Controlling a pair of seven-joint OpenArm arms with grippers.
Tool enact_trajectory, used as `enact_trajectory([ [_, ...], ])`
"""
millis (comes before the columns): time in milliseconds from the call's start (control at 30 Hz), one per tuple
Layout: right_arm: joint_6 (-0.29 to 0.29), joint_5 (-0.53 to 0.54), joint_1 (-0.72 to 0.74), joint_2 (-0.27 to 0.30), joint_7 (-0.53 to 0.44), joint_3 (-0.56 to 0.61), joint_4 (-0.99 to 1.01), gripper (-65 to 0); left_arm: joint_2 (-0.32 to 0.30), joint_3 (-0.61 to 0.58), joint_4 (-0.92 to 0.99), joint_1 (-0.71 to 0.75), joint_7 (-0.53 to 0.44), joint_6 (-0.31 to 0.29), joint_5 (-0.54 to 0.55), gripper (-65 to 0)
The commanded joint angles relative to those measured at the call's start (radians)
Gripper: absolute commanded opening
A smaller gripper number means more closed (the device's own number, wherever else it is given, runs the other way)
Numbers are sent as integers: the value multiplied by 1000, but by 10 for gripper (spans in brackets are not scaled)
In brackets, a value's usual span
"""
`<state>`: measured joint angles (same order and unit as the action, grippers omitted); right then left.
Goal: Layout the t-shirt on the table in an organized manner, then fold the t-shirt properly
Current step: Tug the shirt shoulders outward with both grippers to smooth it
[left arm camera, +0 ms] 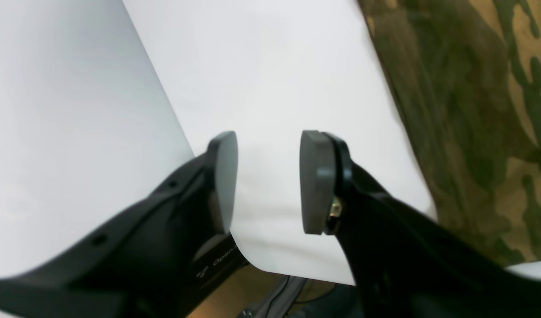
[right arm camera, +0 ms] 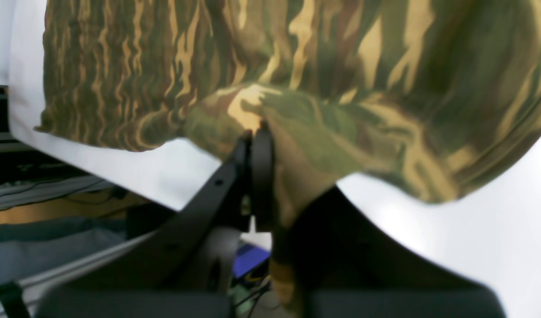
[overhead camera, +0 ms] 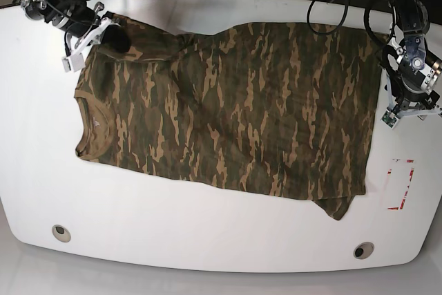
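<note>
Seen from the base camera, the t-shirt (overhead camera: 228, 108) lies spread across the middle of the white table (overhead camera: 207, 233), collar toward that view's left and hem toward its right, its camouflage front facing up with some ripples and one corner of the hem trailing out toward the near edge. At the upper left of that view we find the right gripper (overhead camera: 110, 32) at the shirt's far sleeve; its wrist camera shows the jaws pressed together on a bunched fold of cloth, the fabric gathered and lifted around the black fingers (right arm camera: 261, 154) while the remainder of the garment stretches away flat over the tabletop. On the opposite side of the table, the left gripper (overhead camera: 409, 105) sits just beside the hem, and we see from its own camera that the left gripper (left arm camera: 268, 181) has its jaws partly apart, the two dark pads (left arm camera: 316, 181) facing each other over bare white surface with nothing between them and the shirt's edge off to one side. A red-marked rectangle (overhead camera: 400, 184) lies near that arm, and two round grommet holes (overhead camera: 61, 232) sit along the table's near edge.
</note>
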<state>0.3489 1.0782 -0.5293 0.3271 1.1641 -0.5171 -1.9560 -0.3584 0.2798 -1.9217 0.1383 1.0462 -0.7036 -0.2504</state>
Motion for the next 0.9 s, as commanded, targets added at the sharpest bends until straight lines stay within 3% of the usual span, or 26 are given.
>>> enact_trajectory([
  [0,3,12,-42,5,-3,-7,-15,-650,-12,3,-15,25,-2,5,-10,-424],
  [167,-6,10,-94,4,-2,-5,-15,-650,-11,3,-15,37,-2,5,-10,-424],
  [333,-87,10,-134,5,-2,-5,-15,-634,5,3,-14,37,-2,5,-10,-422],
  [433,-132,10,-150,10,-2,-5,-16,-529,6,2,-12,36,-2,5,-10,-422],
  [667,-208,10,-150,27,-2,-7,-16,-121,6,-1,-12,28,-2,5,-11,-409],
  [767,-224,7,-144,54,-2,-7,-15,-23,6,-1,-12,22,-2,5,-11,-352],
  [867,-245,4,-117,74,-2,-11,-13,-15,6,0,-11,5,-2,5,-11,-279],
])
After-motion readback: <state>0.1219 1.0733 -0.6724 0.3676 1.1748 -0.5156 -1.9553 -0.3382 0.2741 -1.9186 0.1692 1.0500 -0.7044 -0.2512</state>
